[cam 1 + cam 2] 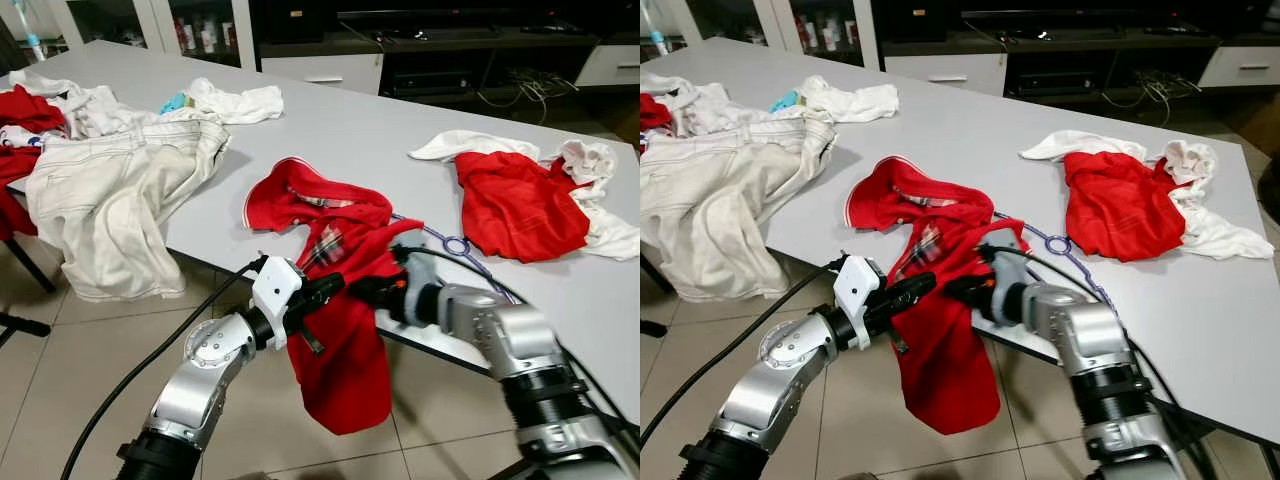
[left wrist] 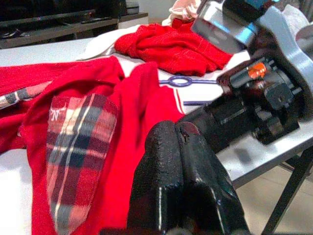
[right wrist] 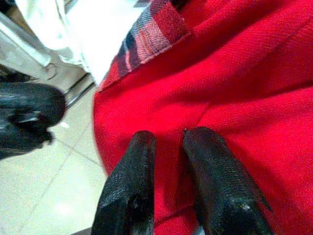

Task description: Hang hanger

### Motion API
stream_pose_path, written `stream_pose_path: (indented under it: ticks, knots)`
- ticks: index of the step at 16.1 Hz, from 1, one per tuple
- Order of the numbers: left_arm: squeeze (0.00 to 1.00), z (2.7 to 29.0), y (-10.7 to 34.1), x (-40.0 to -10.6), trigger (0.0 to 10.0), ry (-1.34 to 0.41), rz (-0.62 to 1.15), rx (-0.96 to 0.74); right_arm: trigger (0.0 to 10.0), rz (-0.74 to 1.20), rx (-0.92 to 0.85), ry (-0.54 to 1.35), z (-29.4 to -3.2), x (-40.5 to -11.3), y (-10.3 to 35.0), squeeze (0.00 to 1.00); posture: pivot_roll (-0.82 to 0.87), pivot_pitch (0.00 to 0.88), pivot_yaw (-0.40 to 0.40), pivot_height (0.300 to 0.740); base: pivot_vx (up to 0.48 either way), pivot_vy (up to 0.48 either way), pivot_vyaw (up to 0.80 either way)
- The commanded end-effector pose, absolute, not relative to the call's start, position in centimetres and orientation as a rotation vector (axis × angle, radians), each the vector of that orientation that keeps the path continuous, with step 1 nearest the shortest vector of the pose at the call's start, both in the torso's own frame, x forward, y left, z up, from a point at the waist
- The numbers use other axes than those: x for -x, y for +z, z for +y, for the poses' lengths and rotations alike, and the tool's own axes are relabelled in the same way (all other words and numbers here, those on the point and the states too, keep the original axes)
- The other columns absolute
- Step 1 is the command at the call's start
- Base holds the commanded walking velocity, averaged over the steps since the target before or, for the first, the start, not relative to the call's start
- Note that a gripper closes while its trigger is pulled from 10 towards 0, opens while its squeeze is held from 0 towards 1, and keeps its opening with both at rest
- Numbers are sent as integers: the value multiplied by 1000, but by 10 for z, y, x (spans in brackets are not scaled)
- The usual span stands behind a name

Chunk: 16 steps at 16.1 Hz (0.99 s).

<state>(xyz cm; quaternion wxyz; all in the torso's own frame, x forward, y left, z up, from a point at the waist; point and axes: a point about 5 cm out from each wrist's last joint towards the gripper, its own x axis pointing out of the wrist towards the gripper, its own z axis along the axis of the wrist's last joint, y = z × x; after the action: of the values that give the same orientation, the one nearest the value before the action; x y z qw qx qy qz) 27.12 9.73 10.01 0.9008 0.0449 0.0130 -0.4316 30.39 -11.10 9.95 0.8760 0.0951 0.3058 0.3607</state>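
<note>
A red shirt (image 1: 340, 360) with a plaid collar lining (image 2: 78, 147) lies over the front edge of the grey table (image 1: 350, 130), and its lower half hangs toward the floor. A thin purple hanger (image 1: 457, 245) lies on the table partly under the shirt, its ringed bar facing toward the back right. My left gripper (image 1: 328, 290) is shut, its tips against the shirt's left side at the table edge. My right gripper (image 1: 362, 291) faces it from the right. Its fingers (image 3: 132, 171) are slightly open at the red cloth.
A second red garment (image 1: 520, 205) lies on white cloth at the right of the table. Cream trousers (image 1: 110, 200) drape over the left edge, with white cloths (image 1: 235, 100) and more red cloth (image 1: 25, 110) behind. Tiled floor (image 1: 90, 330) lies below, and dark cabinets stand beyond.
</note>
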Motion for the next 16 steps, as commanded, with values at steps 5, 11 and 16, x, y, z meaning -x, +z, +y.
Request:
stream_pose_path:
  ticks: [5, 11, 16]
  knots:
    - [0, 103, 102, -271, 10000, -863, 14, -90, 10000, 686, -189, 788, -90, -309, 95, 0, -62, 0, -1, 740, 0, 0, 0]
    - [0, 100, 103, -272, 10000, -867, 11, -86, 10000, 674, 3, 289, -138, -347, 81, 0, -62, 0, -7, 740, 0, 0, 0]
    - [0, 99, 101, -271, 10000, -867, 15, -85, 10000, 582, 7, 151, -150, -362, 91, 0, -61, 0, -7, 740, 0, 0, 0]
